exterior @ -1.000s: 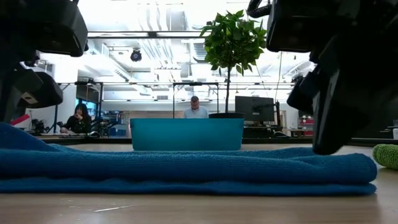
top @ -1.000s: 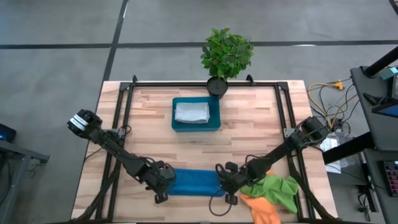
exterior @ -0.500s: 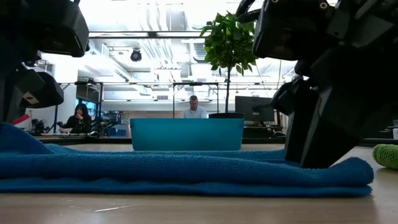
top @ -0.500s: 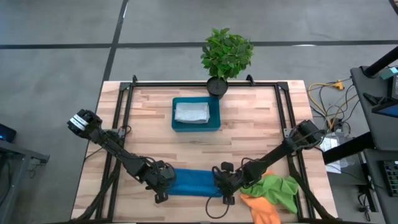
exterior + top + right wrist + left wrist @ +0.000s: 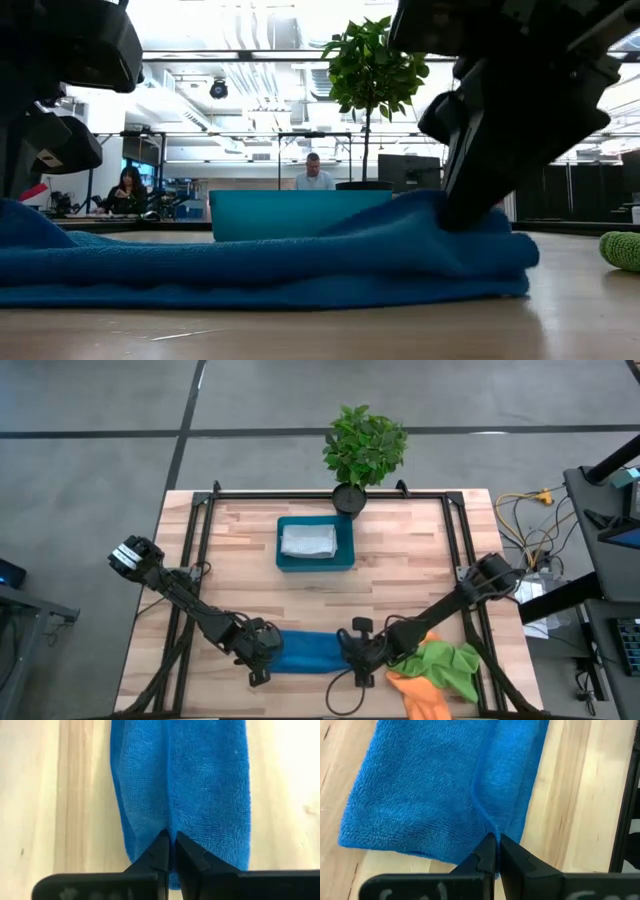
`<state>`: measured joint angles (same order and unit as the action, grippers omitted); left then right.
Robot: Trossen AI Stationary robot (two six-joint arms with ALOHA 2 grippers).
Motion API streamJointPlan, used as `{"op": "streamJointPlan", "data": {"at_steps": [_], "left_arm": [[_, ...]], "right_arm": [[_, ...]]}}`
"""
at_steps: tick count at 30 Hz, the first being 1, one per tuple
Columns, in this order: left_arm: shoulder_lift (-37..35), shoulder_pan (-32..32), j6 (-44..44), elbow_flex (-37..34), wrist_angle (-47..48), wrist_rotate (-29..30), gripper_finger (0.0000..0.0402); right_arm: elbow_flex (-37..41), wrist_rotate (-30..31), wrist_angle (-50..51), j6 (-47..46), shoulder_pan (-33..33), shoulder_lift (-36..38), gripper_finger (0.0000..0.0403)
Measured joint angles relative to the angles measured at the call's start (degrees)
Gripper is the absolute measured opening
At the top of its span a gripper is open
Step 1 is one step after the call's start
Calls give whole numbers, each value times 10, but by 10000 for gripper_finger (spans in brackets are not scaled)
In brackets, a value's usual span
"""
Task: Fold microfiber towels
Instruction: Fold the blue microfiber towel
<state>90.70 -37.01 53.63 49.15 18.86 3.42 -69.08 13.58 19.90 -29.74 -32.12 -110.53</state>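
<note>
The bright blue towel (image 5: 305,653) lies as a folded strip near the table's near edge. My left gripper (image 5: 268,653) is shut on its left end, low over the table; it also shows in the left wrist view (image 5: 496,840). My right gripper (image 5: 350,655) is shut on its right end, which is raised a little (image 5: 440,215). The grey-white towel (image 5: 308,541) lies folded in the blue tray (image 5: 315,565). The lime green towel (image 5: 452,665) and the orange towel (image 5: 420,695) lie crumpled together at the near right. My left gripper pinches a raised ridge of the towel's left end (image 5: 482,817) between its two fingers, lying along the strip. The rest of the towel lies on the table. My right gripper pinches the middle of the towel's right end (image 5: 171,822) between its two fingers, coming slanting from above and the right. That end (image 5: 470,225) is lifted a little and bunched; the rest lies slack on the table.
A potted plant (image 5: 365,445) stands at the far edge behind the tray. A black frame (image 5: 200,530) runs along the table's sides. Bare wood lies between the tray and the blue towel. People sit in the room beyond the table (image 5: 315,172).
My right gripper has come down onto the blue towel's right end and gone toward the table's left with it. That end is now raised and bunched and the strip is shorter. The towel's left end has stayed in place.
</note>
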Motion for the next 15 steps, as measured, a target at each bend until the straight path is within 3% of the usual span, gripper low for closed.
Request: {"op": "streamJointPlan", "data": {"at_steps": [15], "left_arm": [[-20, 2, -18, 0, 11, 1, 0]], "right_arm": [[17, -5, 2, 1, 2, 18, 13]]}}
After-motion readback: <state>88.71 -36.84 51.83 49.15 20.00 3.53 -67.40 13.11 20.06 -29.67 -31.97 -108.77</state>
